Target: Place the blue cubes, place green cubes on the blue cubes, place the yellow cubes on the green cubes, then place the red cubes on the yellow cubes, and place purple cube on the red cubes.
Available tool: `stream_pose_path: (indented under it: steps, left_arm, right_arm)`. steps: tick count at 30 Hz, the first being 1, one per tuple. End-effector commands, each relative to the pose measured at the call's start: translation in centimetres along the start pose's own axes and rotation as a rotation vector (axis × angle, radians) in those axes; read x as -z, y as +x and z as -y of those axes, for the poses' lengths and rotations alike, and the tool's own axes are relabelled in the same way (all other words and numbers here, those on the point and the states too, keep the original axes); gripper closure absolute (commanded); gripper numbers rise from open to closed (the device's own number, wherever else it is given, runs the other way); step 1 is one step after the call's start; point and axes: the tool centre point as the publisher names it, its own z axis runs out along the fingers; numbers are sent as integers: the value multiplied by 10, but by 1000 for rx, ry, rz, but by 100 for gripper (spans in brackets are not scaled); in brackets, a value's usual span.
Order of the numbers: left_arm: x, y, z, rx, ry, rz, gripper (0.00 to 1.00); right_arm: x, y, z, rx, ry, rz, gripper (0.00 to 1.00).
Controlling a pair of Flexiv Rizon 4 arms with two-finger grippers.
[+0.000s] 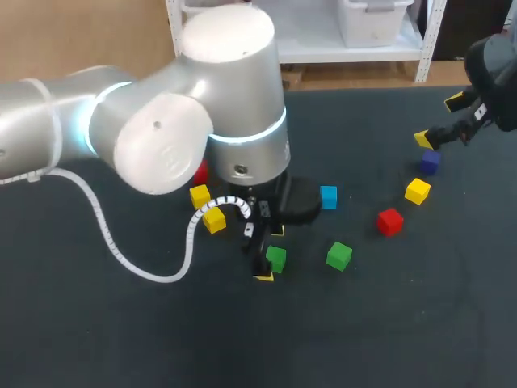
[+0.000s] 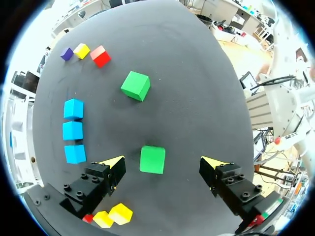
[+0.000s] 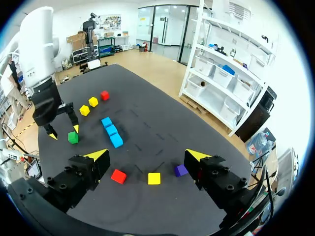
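My left gripper (image 1: 270,254) is low over the table, open, its yellow tips on either side of a green cube (image 2: 152,159) with gaps on both sides. A second green cube (image 2: 136,85) lies to the right of it. Three blue cubes (image 2: 73,131) stand in a touching row beside the left finger; in the head view only one blue cube (image 1: 328,196) shows past the arm. My right gripper (image 3: 146,156) hangs open and empty above the far right, over a red cube (image 3: 118,176), a yellow cube (image 3: 154,178) and the purple cube (image 3: 181,170).
Two yellow cubes (image 1: 214,219) and a red cube (image 1: 200,171), partly hidden by my left arm, lie to the left of the left gripper. The arm's white cable (image 1: 145,267) loops over the table at the left.
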Motion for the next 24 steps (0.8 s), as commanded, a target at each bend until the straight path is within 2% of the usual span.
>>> stream_pose_path:
  steps: [1,14,15,19,21,22,24]
  left_arm:
    - [-7,-4,-11,0,63,-15,0]
    - [-23,0,-19,31,62,-59,0]
    - [-24,1,-20,37,57,-63,6]
    - [-28,6,-26,66,34,-86,15]
    - [-28,9,-29,81,21,-95,34]
    - [-27,11,-30,90,13,-99,47]
    - [-26,14,-33,101,3,-103,56]
  right_arm:
    - [0,1,-1,0,6,2,0]
    - [0,1,-1,0,6,2,0]
    - [0,1,-1,0,6,2,0]
    - [0,1,-1,0,6,2,0]
    - [0,1,-1,0,6,2,0]
    - [0,1,-1,0,6,2,0]
    - [0,1,-1,0,6,2,0]
